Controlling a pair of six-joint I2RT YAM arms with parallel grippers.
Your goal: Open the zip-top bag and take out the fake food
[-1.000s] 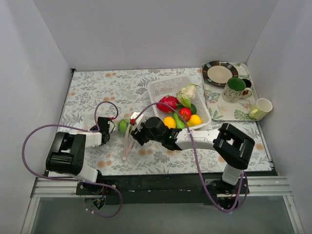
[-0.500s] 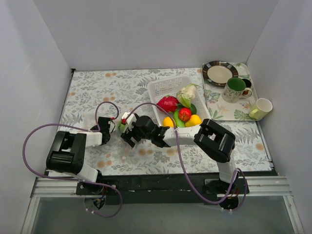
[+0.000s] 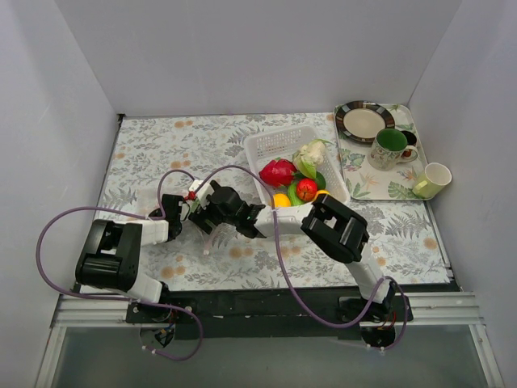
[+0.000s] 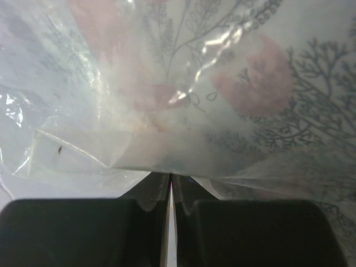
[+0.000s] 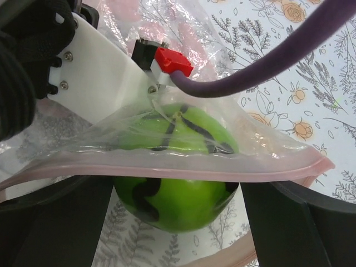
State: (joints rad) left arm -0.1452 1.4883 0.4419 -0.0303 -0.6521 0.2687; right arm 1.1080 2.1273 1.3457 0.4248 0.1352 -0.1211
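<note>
The clear zip-top bag (image 3: 208,238) lies on the floral table between my two grippers. My left gripper (image 3: 179,212) is shut on a fold of its plastic (image 4: 167,111), and its jaws (image 4: 169,183) are almost closed. My right gripper (image 3: 200,212) is open at the bag's mouth. In the right wrist view a green toy fruit with black stripes (image 5: 178,206) sits between its fingers (image 5: 55,222), close to both. The pink zip strip (image 5: 167,173) runs across the front of it. More fake food lies in the white basket (image 3: 266,145): a red piece (image 3: 279,172), a whitish one (image 3: 309,152).
A floral tray (image 3: 355,174) at the back right holds a plate (image 3: 363,121) and a green mug (image 3: 390,147). A pale mug (image 3: 434,179) stands beside it. My left wrist's white housing and purple cable (image 5: 267,61) crowd the right wrist view.
My right arm has swung left from near the basket to the bag, right up against my left gripper. The green fruit now lies between its fingers. The left arm has not moved.
</note>
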